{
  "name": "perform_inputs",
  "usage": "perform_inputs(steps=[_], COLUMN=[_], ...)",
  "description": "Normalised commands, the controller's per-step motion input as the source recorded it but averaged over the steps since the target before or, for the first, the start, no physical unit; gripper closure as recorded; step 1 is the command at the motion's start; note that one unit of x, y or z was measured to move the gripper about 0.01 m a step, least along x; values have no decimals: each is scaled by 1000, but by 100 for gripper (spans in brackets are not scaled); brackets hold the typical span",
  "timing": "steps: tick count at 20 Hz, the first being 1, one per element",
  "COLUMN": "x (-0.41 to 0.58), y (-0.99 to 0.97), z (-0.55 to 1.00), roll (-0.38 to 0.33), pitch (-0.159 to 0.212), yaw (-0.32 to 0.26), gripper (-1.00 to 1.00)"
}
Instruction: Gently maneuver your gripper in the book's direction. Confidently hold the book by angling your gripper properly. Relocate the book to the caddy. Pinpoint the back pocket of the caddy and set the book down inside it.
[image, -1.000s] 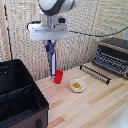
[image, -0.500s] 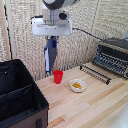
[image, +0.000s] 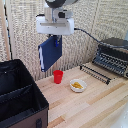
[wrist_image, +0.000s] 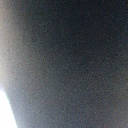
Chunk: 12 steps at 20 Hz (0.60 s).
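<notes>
Worktop (image: 95, 102) of pale wood. Black caddy (image: 20, 97) at its corner on the exterior view's left, compartments open. Toaster oven (image: 112, 56) at far edge on the exterior view's right. Hand (image: 56, 40) aloft, clamped on navy book (image: 49, 52), hanging edge-down above red cup (image: 58, 76). Small bowl (image: 77, 85) just beside cup. Wrist view dark, blurred.

Navy book (image: 48, 53) hangs upright, tilted, in air; black caddy (image: 20, 102) on table, well apart.
</notes>
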Motion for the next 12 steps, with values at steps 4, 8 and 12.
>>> perform_inputs(steps=[4,8,12], x=[311,331,302], y=[96,115,209], z=[661,671,421], roll=[34,29,151], pitch=[49,47,76], yaw=[-245,-238,-215], gripper=[100,100,100])
